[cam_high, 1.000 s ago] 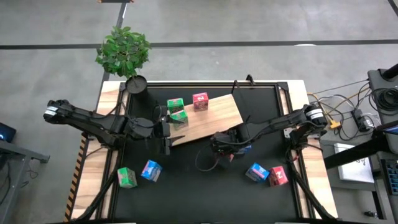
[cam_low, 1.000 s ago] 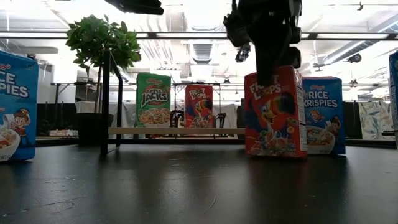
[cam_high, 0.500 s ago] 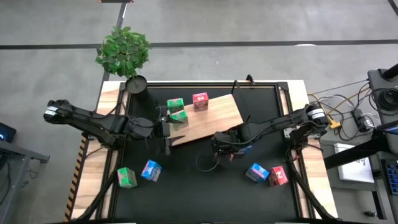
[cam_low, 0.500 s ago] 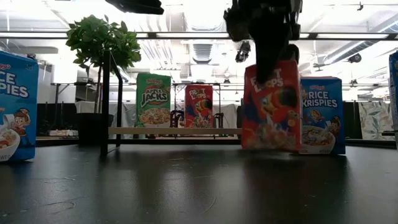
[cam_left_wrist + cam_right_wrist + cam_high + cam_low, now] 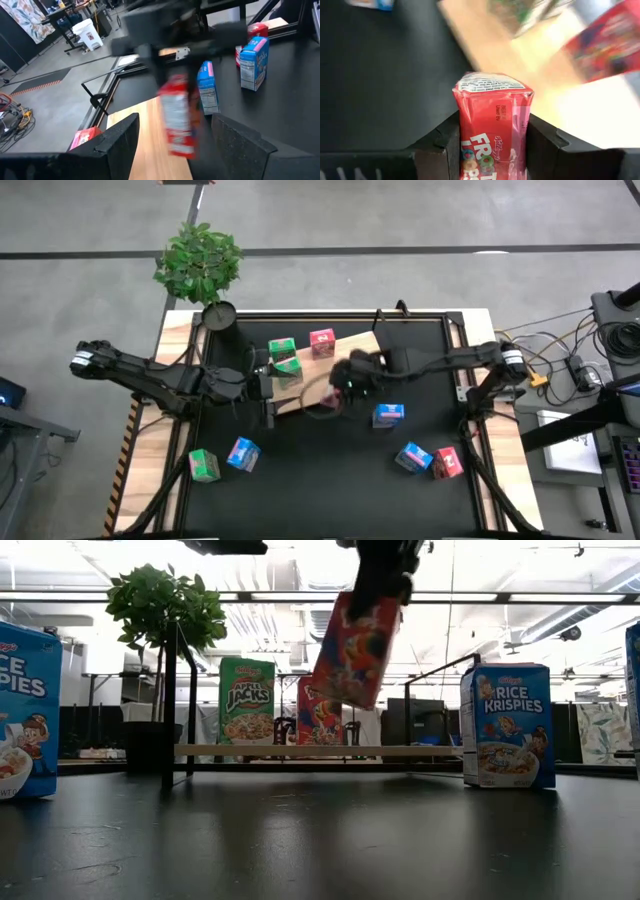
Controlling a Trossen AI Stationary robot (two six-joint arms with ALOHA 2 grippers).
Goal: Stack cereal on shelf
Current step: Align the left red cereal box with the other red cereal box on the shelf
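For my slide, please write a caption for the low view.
Right gripper carries a tilted red cereal box above the mat.

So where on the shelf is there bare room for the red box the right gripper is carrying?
The shelf's end right of the pink-red box is bare. The green boxes and left gripper crowd the other end. The right gripper holds the red box.

Glossy printed red cereal box [image 5: 492, 125]; matt light-wood shelf [image 5: 350, 358] with grain; matt black mat [image 5: 320, 840].
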